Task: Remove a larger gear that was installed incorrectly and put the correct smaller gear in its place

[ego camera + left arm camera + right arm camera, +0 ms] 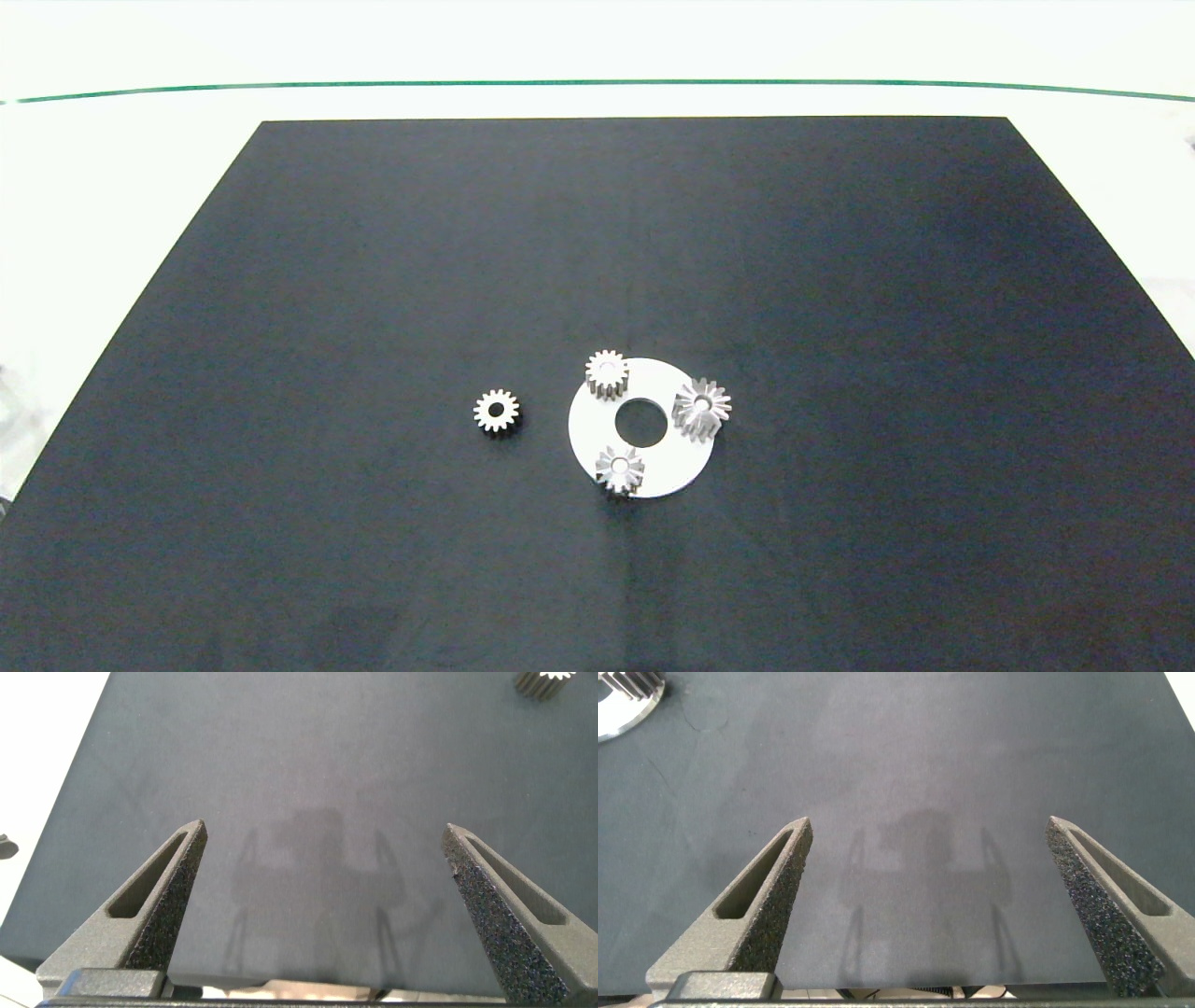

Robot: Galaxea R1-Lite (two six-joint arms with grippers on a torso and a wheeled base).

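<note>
Both arms starting to move; both tools, left tool (322, 910) and right tool (924, 910), released over bare mat; larger gear (701, 407) right of centre on disc (674, 463) needs pulling first; smaller gear (496, 411) lies left of it

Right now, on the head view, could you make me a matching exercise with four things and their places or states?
Things:
1. larger gear
2. smaller gear
3. white disc
4. left gripper

Places or states:
A. alone on the black mat, beside the disc
B. jaws wide open above bare mat
C. on the disc's right edge
D. carries three gears

Pairs: 1-C, 2-A, 3-D, 4-B
</note>
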